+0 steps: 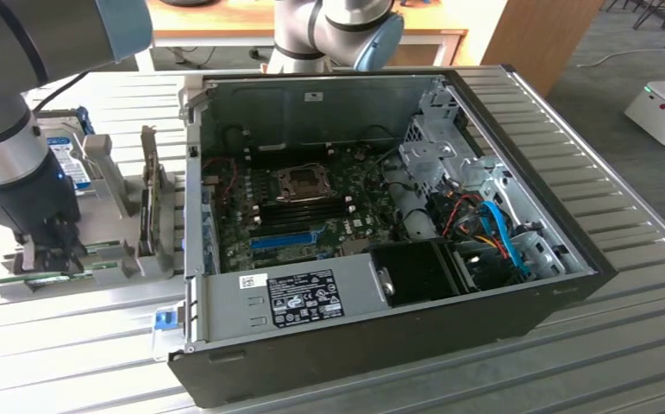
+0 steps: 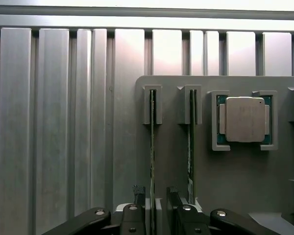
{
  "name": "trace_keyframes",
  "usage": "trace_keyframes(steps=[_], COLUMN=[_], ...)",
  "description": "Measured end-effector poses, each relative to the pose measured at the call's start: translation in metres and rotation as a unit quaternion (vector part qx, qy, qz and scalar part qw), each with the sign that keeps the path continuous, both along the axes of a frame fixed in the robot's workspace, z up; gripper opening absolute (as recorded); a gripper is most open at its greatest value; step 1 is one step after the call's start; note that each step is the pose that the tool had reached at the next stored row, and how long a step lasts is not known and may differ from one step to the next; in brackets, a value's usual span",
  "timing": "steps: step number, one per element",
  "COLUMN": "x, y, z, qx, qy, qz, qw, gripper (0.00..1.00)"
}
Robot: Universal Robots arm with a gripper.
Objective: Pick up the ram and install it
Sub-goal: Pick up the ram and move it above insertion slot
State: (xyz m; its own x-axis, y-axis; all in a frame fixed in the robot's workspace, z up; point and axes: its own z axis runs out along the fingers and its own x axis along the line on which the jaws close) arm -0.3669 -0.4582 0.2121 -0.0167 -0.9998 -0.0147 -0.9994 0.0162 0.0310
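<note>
The ram (image 2: 152, 147) is a thin green stick seen edge-on, standing in a slot of the grey parts holder (image 2: 235, 181). My gripper (image 2: 156, 198) is open and straddles its middle, one finger (image 2: 139, 196) on each side with a small gap to the board. A second ram stick (image 2: 191, 142) stands in the neighbouring slot, just outside the other finger. In the exterior view my gripper (image 1: 50, 259) hangs low over the holder (image 1: 114, 272) at the exterior view's left, beside the open computer case (image 1: 240, 297).
A processor chip (image 2: 244, 119) lies in its own pocket on the holder. A hard drive with a blue label (image 1: 76, 164) stands behind the arm. Inside the case the motherboard (image 1: 309, 207) shows dark memory slots and a blue slot (image 1: 280, 241). The table is ribbed metal.
</note>
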Motion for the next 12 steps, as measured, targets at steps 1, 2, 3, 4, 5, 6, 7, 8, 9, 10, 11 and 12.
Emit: trace_keyframes(steps=[1,2,3,4,5,6,7,8,9,10,11,12], x=[0.0000,0.0000,0.0000,-0.0001,-0.0001,-0.0001,0.0000,0.0000,-0.0001,0.0000,-0.0001,-0.0001], y=[0.0000,0.0000,0.0000,0.0000,0.0000,0.0000,0.0000,0.0000,0.0000,0.0000,0.0000,0.0000], z=[-0.0009,-0.0016,-0.0024,-0.0029,-0.0034,-0.0039,-0.0044,-0.0049,-0.0052,-0.0052,-0.0052,-0.0052], qx=[0.0000,0.0000,0.0000,0.0000,-0.0001,0.0000,0.0000,0.0000,0.0000,0.0000,-0.0001,-0.0001], qy=[-0.0001,-0.0002,-0.0003,-0.0003,-0.0003,-0.0004,-0.0003,-0.0004,-0.0003,-0.0003,-0.0003,-0.0003], qz=[0.000,0.000,0.000,0.000,0.000,0.000,0.000,0.000,0.000,0.000,0.000,0.000], qw=[1.0000,1.0000,1.0000,1.0000,1.0000,1.0000,1.0000,1.0000,1.0000,1.0000,1.0000,1.0000], gripper=[0.31,0.31,0.31,0.31,0.31,0.31,0.31,0.31,0.31,0.31,0.31,0.31])
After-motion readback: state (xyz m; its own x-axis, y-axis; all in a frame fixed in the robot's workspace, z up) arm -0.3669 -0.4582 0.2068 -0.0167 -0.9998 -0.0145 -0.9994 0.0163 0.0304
